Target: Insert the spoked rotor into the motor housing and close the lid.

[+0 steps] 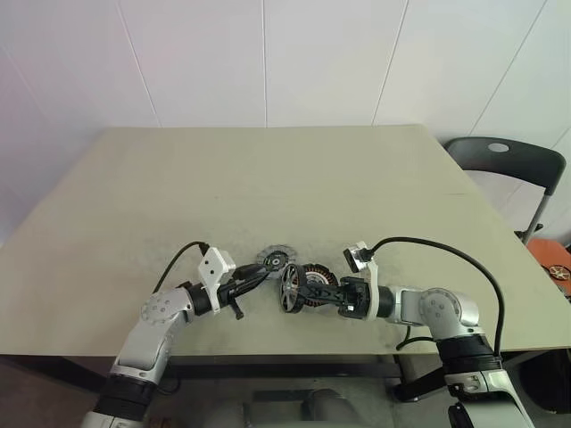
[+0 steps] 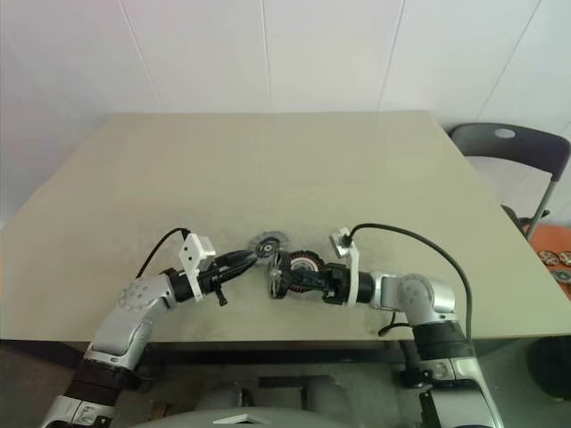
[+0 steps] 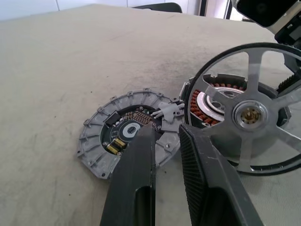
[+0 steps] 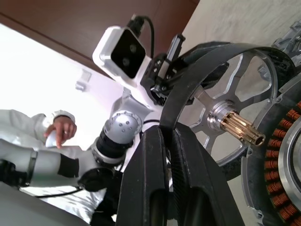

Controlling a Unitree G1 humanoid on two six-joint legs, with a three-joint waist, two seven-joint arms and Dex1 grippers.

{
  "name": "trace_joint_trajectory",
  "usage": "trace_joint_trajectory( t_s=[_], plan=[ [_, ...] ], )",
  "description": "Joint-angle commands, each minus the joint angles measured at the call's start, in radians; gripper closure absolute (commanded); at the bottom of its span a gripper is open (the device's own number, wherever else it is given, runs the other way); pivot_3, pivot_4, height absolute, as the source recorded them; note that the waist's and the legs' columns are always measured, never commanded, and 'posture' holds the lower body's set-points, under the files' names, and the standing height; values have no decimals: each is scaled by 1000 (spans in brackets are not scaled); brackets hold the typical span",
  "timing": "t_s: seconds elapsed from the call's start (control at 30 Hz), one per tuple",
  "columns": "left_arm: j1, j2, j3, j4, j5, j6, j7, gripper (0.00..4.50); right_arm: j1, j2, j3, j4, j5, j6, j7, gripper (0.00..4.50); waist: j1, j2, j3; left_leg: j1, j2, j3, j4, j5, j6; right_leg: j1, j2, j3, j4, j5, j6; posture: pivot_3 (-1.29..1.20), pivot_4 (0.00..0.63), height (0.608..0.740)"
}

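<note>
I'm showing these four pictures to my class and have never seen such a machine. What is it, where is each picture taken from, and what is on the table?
It is a two-armed robot. Two pictures look down from its head; two come from cameras on its wrists. On the table lie the housing, ringed with copper windings, and the lid, a flat grey toothed disc. The right tool is shut on the rim of the rotor, a spoked wheel, holding it upright beside the housing. The left tool is shut, empty, pointing at the lid.

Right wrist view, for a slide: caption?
Right gripper shut on the rotor rim, shaft facing the housing.
</note>
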Motion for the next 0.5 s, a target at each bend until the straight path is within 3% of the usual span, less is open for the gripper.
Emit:
trace_joint_trajectory(
  t_s=[0.03, 0.33, 0.5],
  plan=[
    [-13, -1, -3, -16, 1, -9, -3, 3576, -25, 32, -107, 25, 82, 34, -38, 4496, 2, 0, 0, 0, 0, 0, 0, 0, 0, 0, 0, 0, 0, 0, 0, 0, 0, 740],
    [-26, -2, -4, 13, 7, -18, -4, 3576, -66, 180, -283, 101, 207, 105, -231, 4496, -1, 1, 1, 0, 0, 0, -1, 0, 0, -1, 1, 0, 0, 1, -1, 0, 0, 740],
    [-19, -3, -6, 19, 15, -29, -4, 3576, -40, 199, -225, 69, 155, 123, -276, 4496, -1, 1, 1, -1, 1, 0, -1, 0, 0, -2, 1, 0, 0, 2, -2, 0, 0, 740]
  ],
)
